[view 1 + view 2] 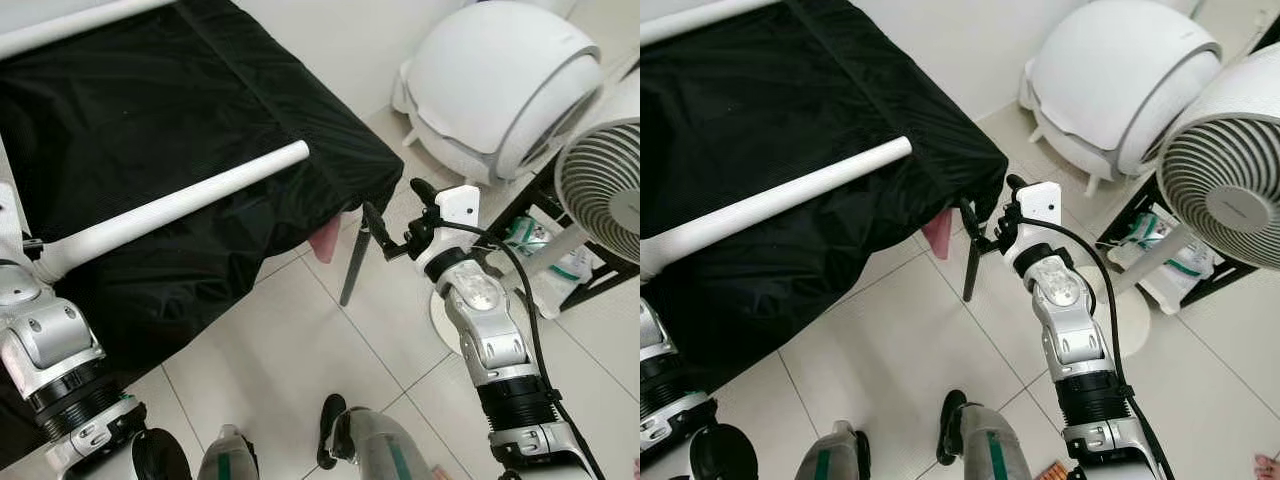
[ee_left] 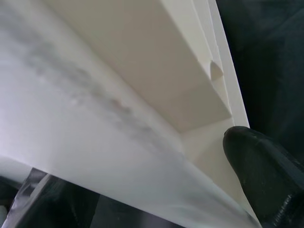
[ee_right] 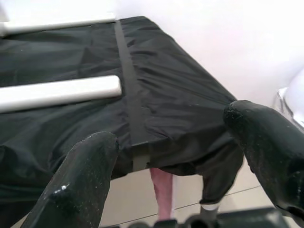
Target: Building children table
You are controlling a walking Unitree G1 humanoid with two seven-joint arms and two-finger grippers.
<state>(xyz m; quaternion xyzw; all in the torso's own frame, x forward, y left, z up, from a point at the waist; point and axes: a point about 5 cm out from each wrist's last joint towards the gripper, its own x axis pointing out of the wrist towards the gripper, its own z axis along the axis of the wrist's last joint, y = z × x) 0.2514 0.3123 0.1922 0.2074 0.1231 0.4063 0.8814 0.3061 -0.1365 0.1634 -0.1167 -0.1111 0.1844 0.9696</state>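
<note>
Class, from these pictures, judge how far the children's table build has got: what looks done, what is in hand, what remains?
Done: no assembled table is visible. In hand: a white table leg lies across the black-covered surface, its near end by the left arm. The right gripper hovers open, empty. Left: the assembly, apparently.

My arms: silver, black-jointed.
My right arm [image 1: 487,330] has ribbed black collars, a white wrist block, a black cable alongside; fingers [image 3: 83,175] matte black. Legs grey, green-striped.
</note>
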